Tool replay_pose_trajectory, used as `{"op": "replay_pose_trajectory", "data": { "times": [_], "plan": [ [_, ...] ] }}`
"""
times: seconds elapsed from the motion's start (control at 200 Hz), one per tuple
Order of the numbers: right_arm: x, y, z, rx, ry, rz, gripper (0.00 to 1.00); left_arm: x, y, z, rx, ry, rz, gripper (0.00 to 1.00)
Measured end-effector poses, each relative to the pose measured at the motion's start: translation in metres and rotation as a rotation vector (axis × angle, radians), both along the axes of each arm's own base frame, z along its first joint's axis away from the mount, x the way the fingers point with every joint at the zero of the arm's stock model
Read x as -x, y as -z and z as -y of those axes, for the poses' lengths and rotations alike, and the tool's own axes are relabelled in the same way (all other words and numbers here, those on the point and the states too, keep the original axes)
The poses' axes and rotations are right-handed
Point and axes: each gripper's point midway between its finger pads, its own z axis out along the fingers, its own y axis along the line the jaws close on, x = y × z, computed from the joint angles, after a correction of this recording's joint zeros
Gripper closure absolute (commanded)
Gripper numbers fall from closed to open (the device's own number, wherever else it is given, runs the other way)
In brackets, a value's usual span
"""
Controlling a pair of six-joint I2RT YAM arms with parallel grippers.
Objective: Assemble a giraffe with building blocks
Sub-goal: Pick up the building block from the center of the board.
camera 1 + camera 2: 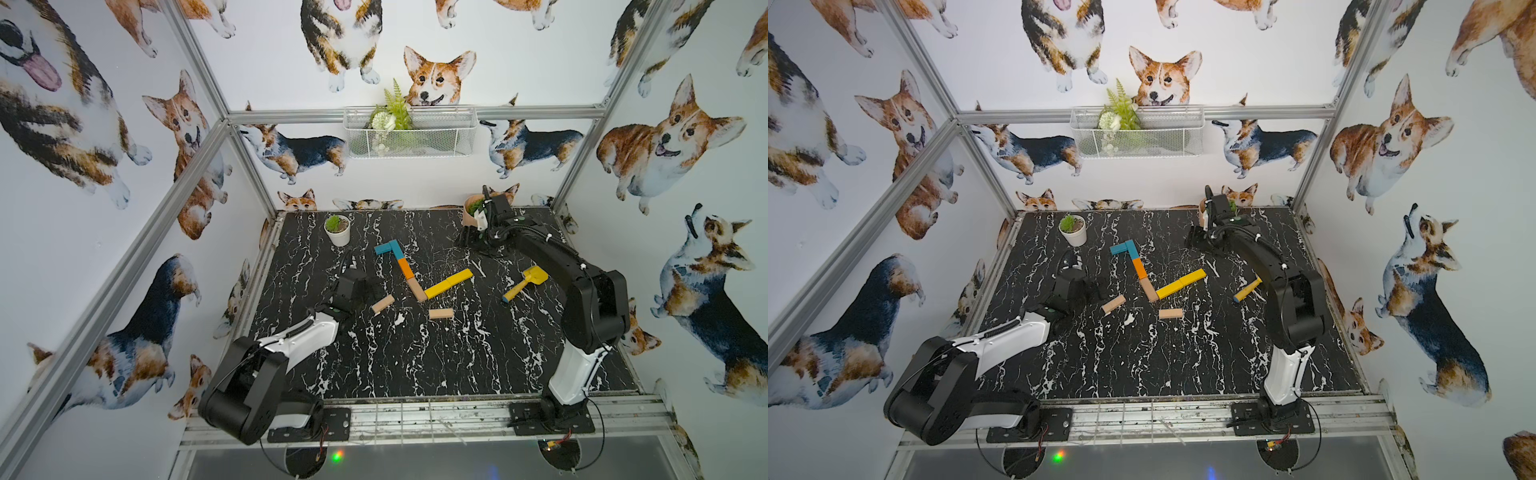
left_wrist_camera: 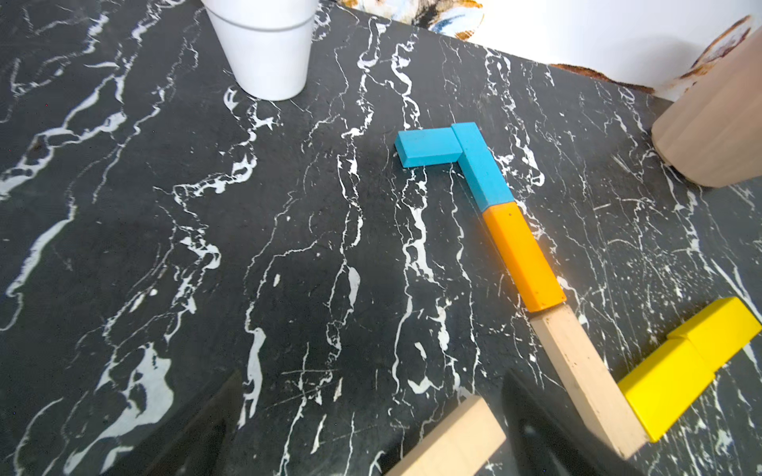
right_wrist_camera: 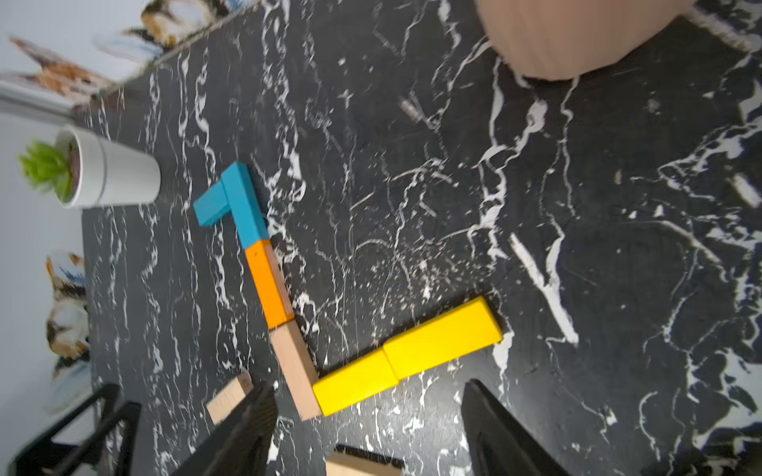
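Toward the left edge of the black marble table (image 1: 374,365), the left end effector (image 1: 366,289) is hovering with its fingers (image 2: 532,416) spread as wide as they go, pinching nothing. Just beside it, toward the table's middle, a loose tan block (image 1: 382,304) is lying flat. The left wrist view is showing one end of that block (image 2: 453,441) reaching into the gap between the fingers, closer to one than the other; whether either is touching it I cannot tell. Its long axis is running on a slant, roughly along the line of reach, not across it, so I judge a closing pinch would be taking it across its narrow width.

The giraffe (image 1: 409,270) is lying flat mid-table, partly built: teal head and neck, then orange and tan neck bars end to end, with the two yellow body bars (image 1: 451,282) angling off from the tan bar's foot. No legs are joined yet. A second tan block (image 1: 441,313) is lying apart, just robot-side of the yellow body.

The right end effector (image 1: 467,239) is hanging well back by the tan pot (image 1: 469,217), fingers parted and empty — far from both loose blocks. The left arm is plainly the nearer one, but the coming move looks like the right arm's: coming over to the giraffe and the second tan block, while the left stays put.
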Motion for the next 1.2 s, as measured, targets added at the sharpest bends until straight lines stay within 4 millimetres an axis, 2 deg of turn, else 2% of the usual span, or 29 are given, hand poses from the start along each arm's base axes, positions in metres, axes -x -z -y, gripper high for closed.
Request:
{"op": "replay_pose_trajectory", "data": {
  "times": [0.185,0.316,0.451,0.626,0.812,0.982,1.197],
  "plan": [
    [0.054,-0.003,-0.034,0.158,-0.196,0.097,0.26,0.003,-0.001,-0.015,-0.018,-0.078,0.008,0.00],
    [0.083,0.005,-0.054,0.243,-0.328,0.131,0.26,0.004,0.002,-0.021,-0.020,-0.115,0.002,0.00],
    [0.095,0.021,-0.056,0.315,-0.395,0.111,0.28,0.002,0.008,-0.021,-0.018,-0.131,-0.022,0.00],
    [0.116,0.051,-0.056,0.391,-0.483,0.039,0.31,0.002,0.011,-0.019,-0.014,-0.130,-0.033,0.00],
    [0.122,0.070,-0.054,0.428,-0.518,-0.013,0.33,0.002,0.015,-0.015,0.003,-0.107,-0.040,0.00],
    [0.141,0.086,-0.065,0.412,-0.595,-0.064,0.26,0.000,0.013,-0.009,0.018,-0.084,-0.039,0.00],
    [0.161,0.114,-0.074,0.450,-0.687,-0.127,0.04,0.001,0.012,-0.005,0.033,-0.064,-0.036,0.00]
  ]
}}
